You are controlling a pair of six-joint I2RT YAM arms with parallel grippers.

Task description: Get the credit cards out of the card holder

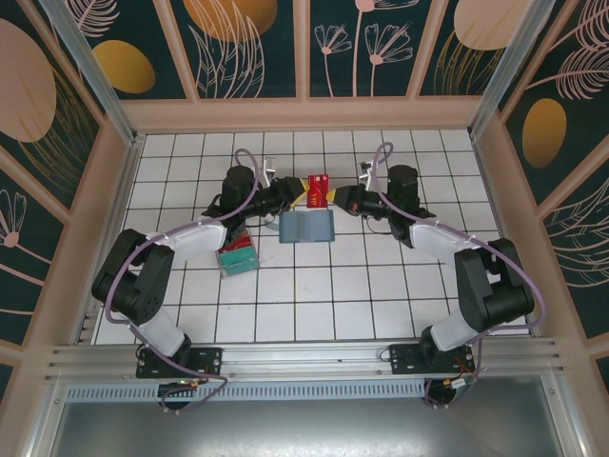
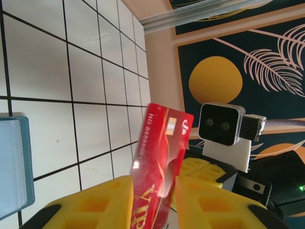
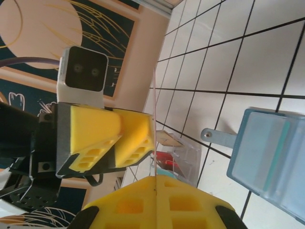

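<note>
A red credit card (image 2: 164,138) stands upright in the air between the two grippers (image 1: 319,187). My right gripper (image 3: 155,177) is shut on its right edge, and the card shows there as a thin line between the pads. My left gripper (image 2: 153,183) has a yellow finger on each side of the card, with a small gap still showing on the right side. The teal card holder (image 1: 307,227) lies flat on the tiles just in front of the grippers (image 3: 267,162), with its edge in the left wrist view (image 2: 12,167).
A clear plastic tray (image 1: 238,255) with red and teal contents sits left of the holder, under the left forearm (image 3: 183,152). White tiled floor spreads around, closed in by beige walls. The right wrist camera (image 2: 221,124) faces the left gripper closely.
</note>
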